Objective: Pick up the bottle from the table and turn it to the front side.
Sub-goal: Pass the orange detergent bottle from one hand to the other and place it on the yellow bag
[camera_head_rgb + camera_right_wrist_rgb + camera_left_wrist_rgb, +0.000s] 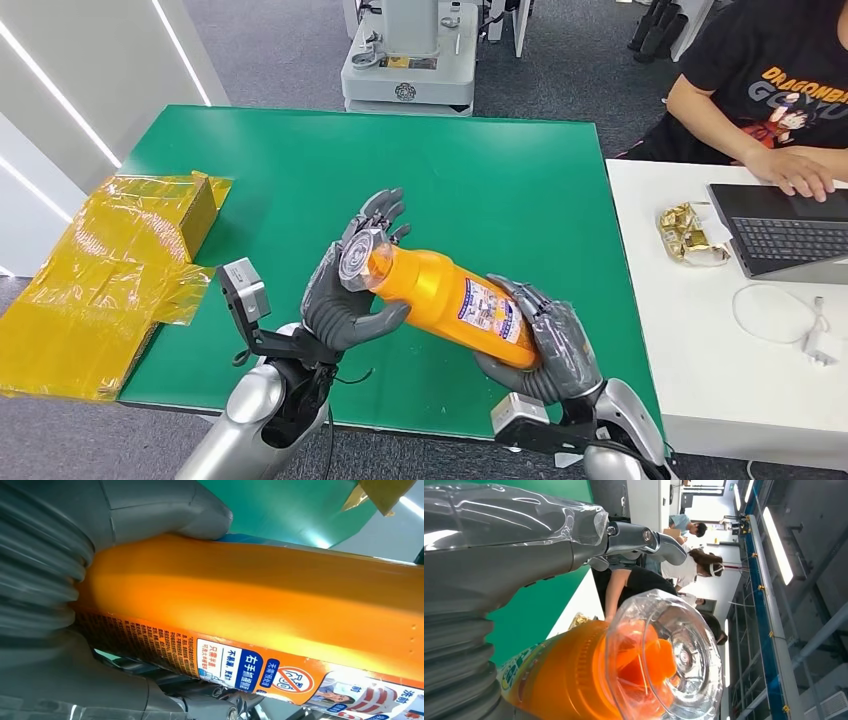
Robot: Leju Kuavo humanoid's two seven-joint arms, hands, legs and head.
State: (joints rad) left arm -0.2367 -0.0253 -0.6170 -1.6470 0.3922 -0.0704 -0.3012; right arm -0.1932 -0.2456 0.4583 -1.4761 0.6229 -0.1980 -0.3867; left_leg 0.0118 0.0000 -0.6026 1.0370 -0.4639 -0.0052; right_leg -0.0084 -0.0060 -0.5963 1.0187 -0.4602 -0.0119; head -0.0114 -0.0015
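A green surface [480, 180] filled the middle of the head view, on grey carpet floor [290, 50]. At its nine o'clock edge lay a yellow cardboard box [110, 270], wrapped in shiny tape. At three o'clock a white desk [700, 370] stood just beside it, carrying a laptop [790, 230], a crumpled gold wrapper [690, 235] and a white charger cable [780, 315]; a person in a black shirt [770, 90] sat there. At twelve o'clock stood a grey machine base [405, 60]. Strip lights [776, 542] ran along the ceiling.
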